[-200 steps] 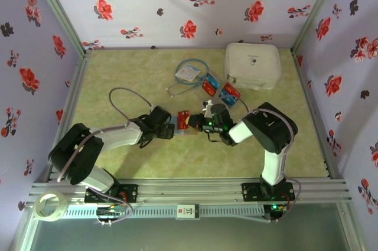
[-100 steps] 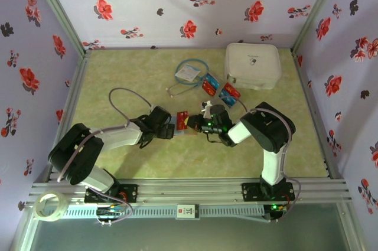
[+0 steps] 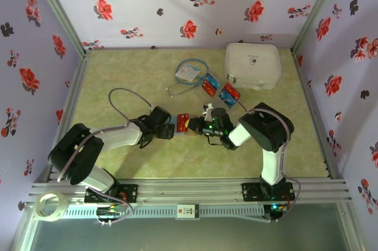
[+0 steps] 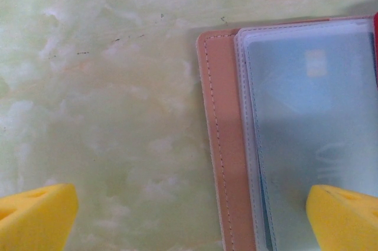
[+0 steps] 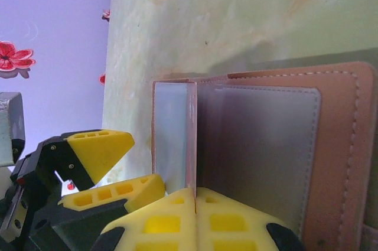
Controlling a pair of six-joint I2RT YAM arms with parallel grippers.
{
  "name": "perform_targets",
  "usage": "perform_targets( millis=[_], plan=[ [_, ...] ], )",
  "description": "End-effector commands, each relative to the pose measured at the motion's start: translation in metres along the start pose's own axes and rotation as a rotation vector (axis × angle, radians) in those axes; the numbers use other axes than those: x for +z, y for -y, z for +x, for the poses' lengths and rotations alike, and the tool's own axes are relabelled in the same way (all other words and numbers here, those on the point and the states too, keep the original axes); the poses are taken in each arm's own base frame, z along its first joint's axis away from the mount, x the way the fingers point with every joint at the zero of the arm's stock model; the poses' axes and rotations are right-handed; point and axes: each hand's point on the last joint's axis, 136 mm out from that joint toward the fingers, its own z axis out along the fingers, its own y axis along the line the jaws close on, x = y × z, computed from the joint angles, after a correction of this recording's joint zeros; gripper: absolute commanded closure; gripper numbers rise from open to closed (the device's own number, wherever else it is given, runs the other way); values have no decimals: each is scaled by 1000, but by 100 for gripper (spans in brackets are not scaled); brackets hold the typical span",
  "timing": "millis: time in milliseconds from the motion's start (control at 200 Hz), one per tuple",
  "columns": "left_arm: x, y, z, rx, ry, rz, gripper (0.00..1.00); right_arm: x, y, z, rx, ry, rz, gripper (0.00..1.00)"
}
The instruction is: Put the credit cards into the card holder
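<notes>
Jaws first: the left gripper (image 4: 189, 205) stands spread wide, its 2 yellow fingertips (image 4: 36, 214) far apart and closed on nothing. It hangs low over the open card holder (image 4: 223, 144); one tip sits above bare table (image 3: 130, 80), the other above the clear sleeves. The right gripper (image 5: 195, 207) is pressed fully together, pinching the lower edge of 1 sleeve leaf of the holder, which stands upright while the rest of the holder lies flat and open on the table.

The card holder lies near the middle of the table, between the 2 grippers. A bluish card (image 4: 319, 103) shows through its flat sleeve in the left wrist view, and 1 red card (image 3: 183, 119) sits at the holder in the top view. Another 2 credit cards (image 3: 208, 85) lie loose farther back, side by side and well apart from the holder (each red and blue; whether either is a stack I cannot tell). Beyond them are 1 white tag with a blue cord (image 3: 189, 72), 1 white square case (image 3: 252, 65), and 1 roll of tape (image 3: 50, 207) on the near rail.

Against 1 second ago, the right gripper has edged slightly toward the left one. The left arm, loose cards, tag and case have not moved.
</notes>
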Motion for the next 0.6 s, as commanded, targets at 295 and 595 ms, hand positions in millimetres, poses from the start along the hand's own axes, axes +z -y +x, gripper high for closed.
perform_targets(
  millis=[295, 595],
  plan=[
    [1, -15, 11, 0, -23, -54, 0, -2, 14, 9, 34, 1, 33, 100],
    [1, -14, 10, -2, -20, -54, 0, 3, 15, 15, 45, -21, 36, 100]
  ],
)
